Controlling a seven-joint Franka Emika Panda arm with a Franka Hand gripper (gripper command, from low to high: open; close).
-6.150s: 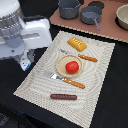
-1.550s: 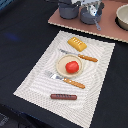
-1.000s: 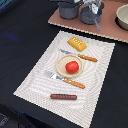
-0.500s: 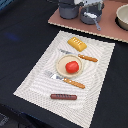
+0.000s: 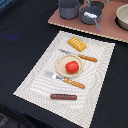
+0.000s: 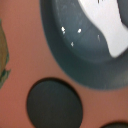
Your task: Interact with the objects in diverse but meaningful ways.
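On the striped placemat [image 5: 35,82] lie a yellow-orange ridged bread block [image 5: 77,43], a red tomato [image 5: 72,66] on a round tan plate [image 5: 62,60], and a brown sausage [image 5: 63,96] near the front edge. My gripper's fingertips show at the top edge of the exterior view. The wrist view looks down at close range on a grey pot [image 6: 75,55] with a white item [image 6: 107,25] inside; I cannot tell what that item is. In the exterior view a white item [image 5: 90,15] lies in the middle grey pot [image 5: 92,20].
A knife [image 5: 82,57] and a fork [image 5: 67,81] with orange handles flank the plate. A second grey pot [image 5: 68,8] and a pale bowl [image 5: 123,16] stand on the pink board [image 5: 105,31] at the back. Dark round spots [image 6: 54,105] mark the pink surface.
The arm that stood over the mat's left side 6.2 s ago has left that spot. Over the last second the objects on the mat have not moved.
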